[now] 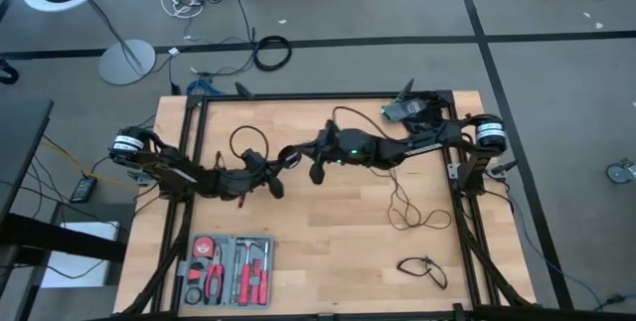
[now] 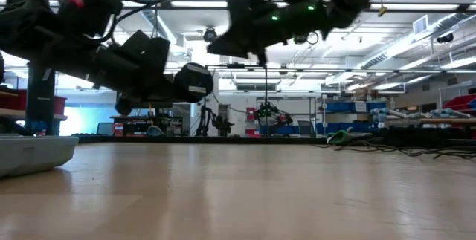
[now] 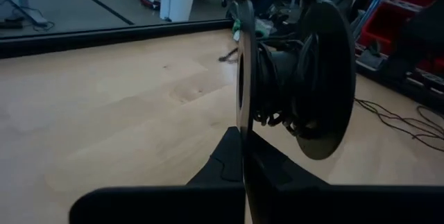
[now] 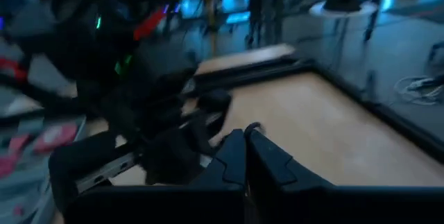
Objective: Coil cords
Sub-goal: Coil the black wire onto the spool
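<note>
A black reel with thin black cord wound between its two round discs hangs above the table's middle, and my left gripper is shut on it. In the high view this gripper reaches in from the left. My right gripper comes from the right, higher up, and is shut on a thin black cord. A loop of the arm's own cable hangs above the wood behind the left gripper. A loose cord lies on the table's right half. My left gripper pinches the rim of the reel's nearer disc between its two fingers, which point nearly level. The disc stands edge-on to the fingers. The reel is lifted clear of the table. My right gripper pinches a thin cord at its fingertips, where a small bend sticks out. A strand hangs below it, well above the wood.
A tool tray with red-handled tools sits at the near left. A small dark cord loop lies near the front right. A grey device rests at the far right corner. A black frame edges the table.
</note>
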You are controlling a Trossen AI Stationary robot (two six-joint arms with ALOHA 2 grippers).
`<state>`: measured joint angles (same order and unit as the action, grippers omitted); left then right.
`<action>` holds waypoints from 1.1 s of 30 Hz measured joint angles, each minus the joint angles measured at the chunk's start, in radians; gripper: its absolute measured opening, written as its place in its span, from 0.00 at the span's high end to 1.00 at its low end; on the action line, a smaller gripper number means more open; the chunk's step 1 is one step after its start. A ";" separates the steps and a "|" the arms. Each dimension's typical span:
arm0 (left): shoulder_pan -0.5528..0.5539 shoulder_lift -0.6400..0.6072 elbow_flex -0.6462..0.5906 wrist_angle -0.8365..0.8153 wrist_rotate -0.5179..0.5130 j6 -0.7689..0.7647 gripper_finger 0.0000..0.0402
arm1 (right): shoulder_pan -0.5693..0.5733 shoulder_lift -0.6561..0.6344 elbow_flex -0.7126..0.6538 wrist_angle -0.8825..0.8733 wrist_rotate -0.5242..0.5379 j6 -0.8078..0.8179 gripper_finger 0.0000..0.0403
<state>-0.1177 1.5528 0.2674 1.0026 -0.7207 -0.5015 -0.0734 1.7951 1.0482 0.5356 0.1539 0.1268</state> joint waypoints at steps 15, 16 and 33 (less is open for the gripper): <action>0.000 0.000 0.049 -0.031 -0.065 0.002 1.00 | 0.061 0.168 0.226 -0.284 -0.068 -0.024 0.99; 0.000 0.000 0.048 -0.017 -0.068 0.002 1.00 | 0.060 0.168 0.225 -0.301 -0.067 -0.016 0.99; 0.000 -0.001 -0.156 0.398 -0.086 -0.019 1.00 | 0.059 0.162 0.119 -0.576 -0.070 0.064 0.94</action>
<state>-0.1177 1.5520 0.1115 1.4002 -0.8068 -0.5210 -0.0147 1.9572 1.1674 -0.0406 0.0837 0.1905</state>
